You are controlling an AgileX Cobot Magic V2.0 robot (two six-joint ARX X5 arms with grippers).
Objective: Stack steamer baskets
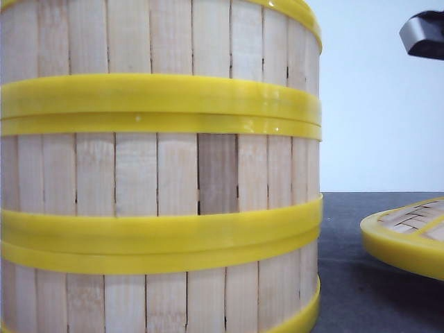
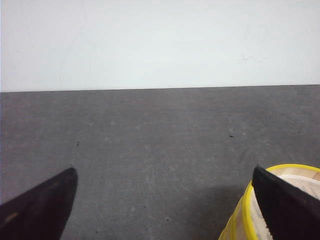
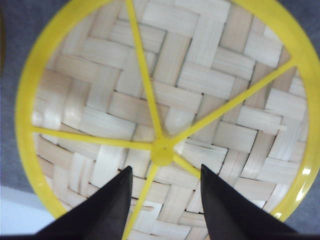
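Three steamer baskets (image 1: 159, 173) stand stacked one on another, close to the front camera and filling the left of its view. Their walls are pale slats between thick yellow rims. My left gripper (image 2: 164, 172) is open wide over bare table, with nothing between its fingers. Behind one finger shows a yellow-rimmed edge (image 2: 239, 220); I cannot tell whether it is a basket or the lid. My right gripper (image 3: 165, 169) is open, hanging over the woven lid (image 3: 210, 80) near its yellow hub (image 3: 162, 150), holding nothing.
The flat yellow-rimmed lid (image 1: 406, 239) lies on the dark grey table (image 1: 347, 291) to the right of the stack. A dark part of my right arm (image 1: 423, 35) hangs above it. A pale wall (image 2: 160, 45) backs the table.
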